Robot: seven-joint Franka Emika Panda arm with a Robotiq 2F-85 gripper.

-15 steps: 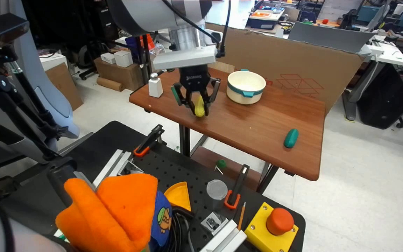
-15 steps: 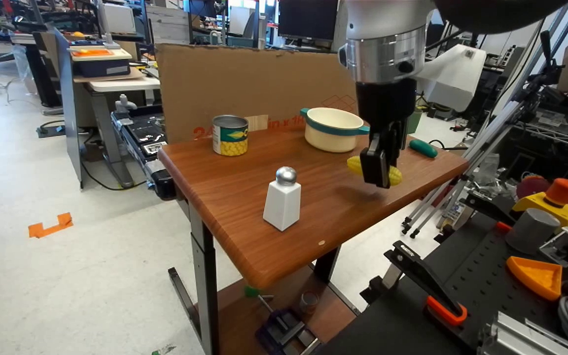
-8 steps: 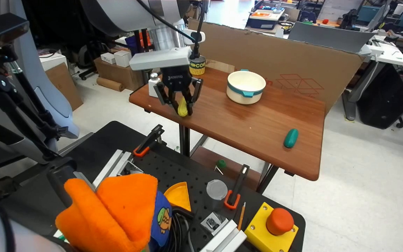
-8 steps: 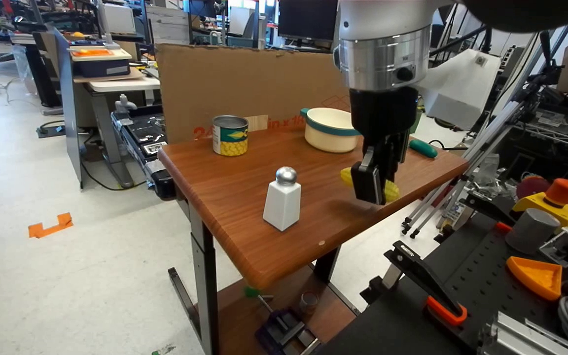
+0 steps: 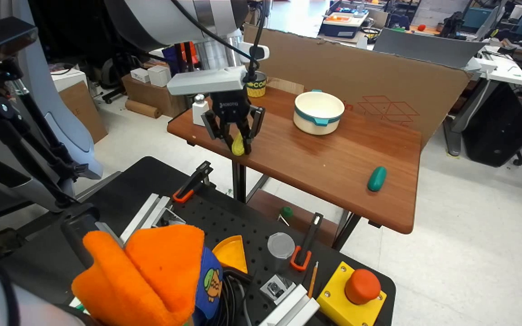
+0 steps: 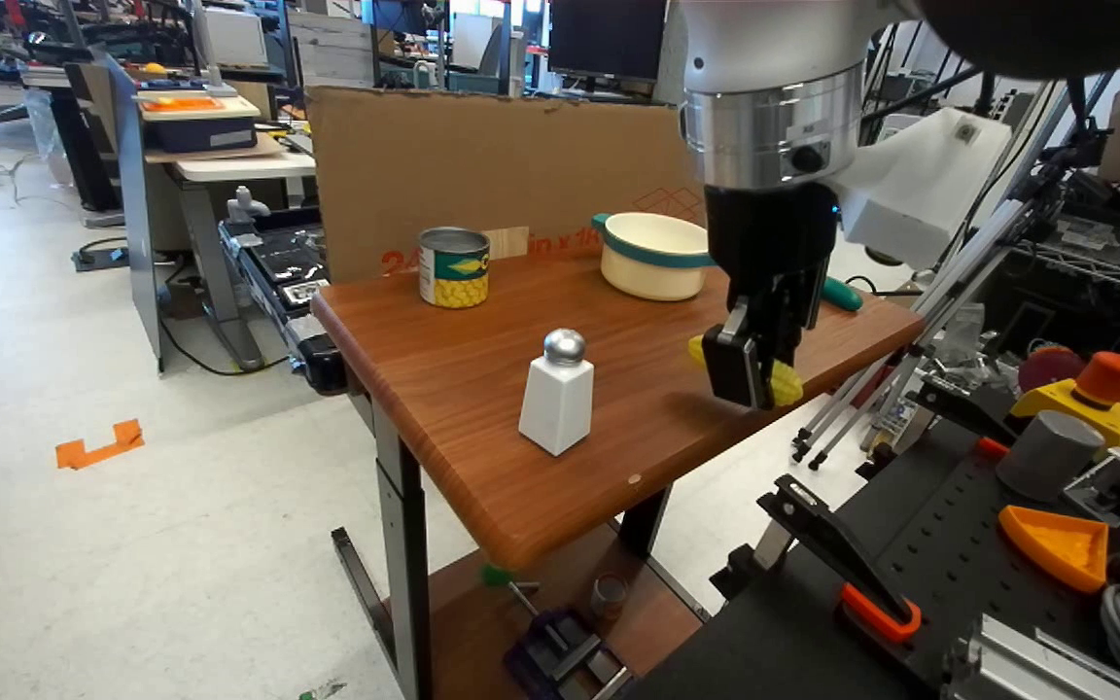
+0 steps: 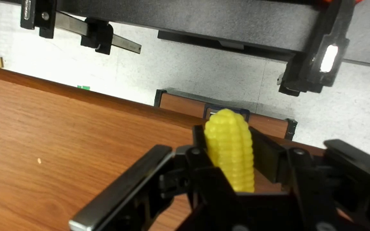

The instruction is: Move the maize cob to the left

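Note:
The maize cob (image 5: 238,145) is small, bright yellow and rounded at the ends. My gripper (image 5: 240,148) is shut on it. The gripper holds it near the table's long edge beside the black bench. In an exterior view, both ends of the cob (image 6: 787,385) stick out from behind a black finger, which hides its middle. Its shadow lies on the table to its left there. In the wrist view the cob (image 7: 231,150) lies lengthwise between the two fingers of the gripper (image 7: 227,141). Whether it touches the table, I cannot tell.
A white shaker (image 6: 557,399) stands upright near a table corner. A corn can (image 6: 454,270), a cream bowl with teal rim (image 5: 317,115) and a green oblong object (image 5: 377,179) are on the wooden table (image 5: 333,158). Cardboard (image 5: 369,86) rises behind. The bench (image 5: 188,213) carries clamps.
In an exterior view the gripper moved left across the table with the cob in it, toward the shaker's side. Over the last half second it has moved only slightly, a little nearer the table's edge.

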